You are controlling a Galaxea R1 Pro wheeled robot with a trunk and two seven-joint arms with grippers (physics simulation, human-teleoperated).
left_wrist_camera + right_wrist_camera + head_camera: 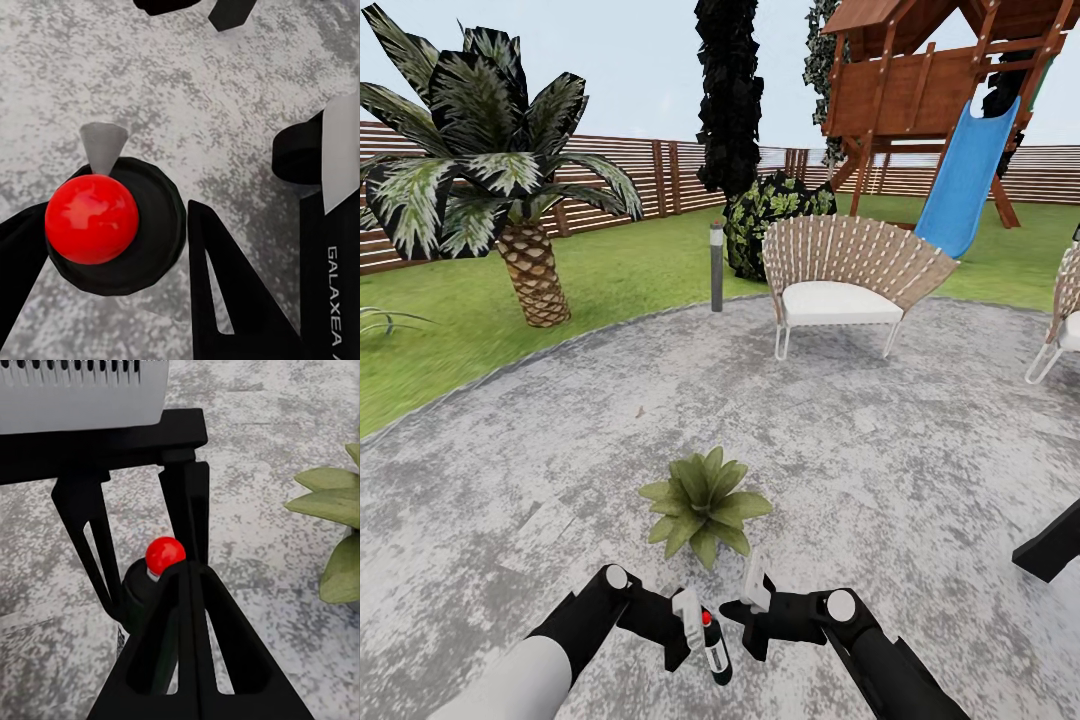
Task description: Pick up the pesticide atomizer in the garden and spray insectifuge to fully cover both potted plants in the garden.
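Atomizer (712, 645) upright, clenched in left pincer (688, 632), just short of potted plant (705, 503); right pincer (745, 608) beside atomizer, grip state unclear.

**Atomizer held before one potted plant**

The pesticide atomizer (713, 645), a slim dark bottle with a white label and a red ball at its top, stood roughly upright just short of a potted plant (705, 503). That low rosette of pointed olive-green leaves sat on the garden's grey paved patio (880, 440).
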